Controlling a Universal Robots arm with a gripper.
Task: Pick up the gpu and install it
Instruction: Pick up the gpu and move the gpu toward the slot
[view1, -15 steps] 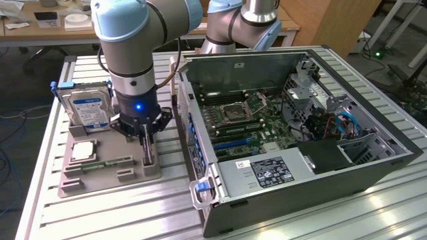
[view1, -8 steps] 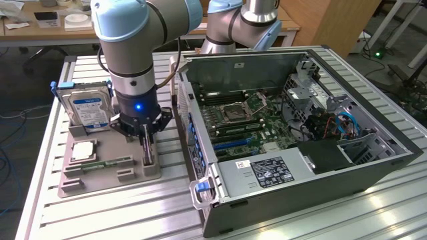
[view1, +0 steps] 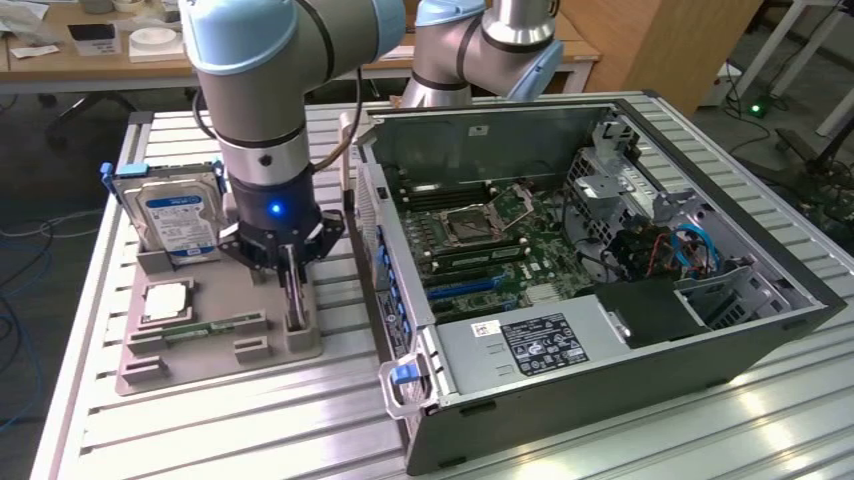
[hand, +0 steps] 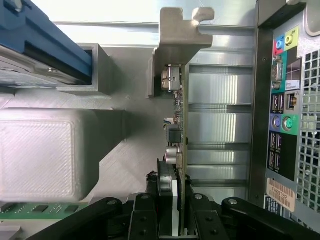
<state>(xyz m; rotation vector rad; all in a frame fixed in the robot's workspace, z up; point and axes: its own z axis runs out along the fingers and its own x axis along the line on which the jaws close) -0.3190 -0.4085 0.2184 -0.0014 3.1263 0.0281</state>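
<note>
Slatted metal table (view1: 240, 430); grey holder (view1: 140, 372); gripper (view1: 291, 271) clamped on upright gpu (hand: 176, 135)

Grey arm (view1: 260, 110), pale blue caps (view1: 380, 25), black end effector (view1: 294, 315)

You see a gpu (hand: 179, 50) with a silvery end, a hard drive (view1: 174, 215) with a blue-white label, a green memory stick (view1: 220, 326).

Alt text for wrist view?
The end effector grips the gpu, which stands on edge in a gray holder, its metal bracket at the far end. A hard drive sits on one side, the computer case's port panel on the other.
</note>
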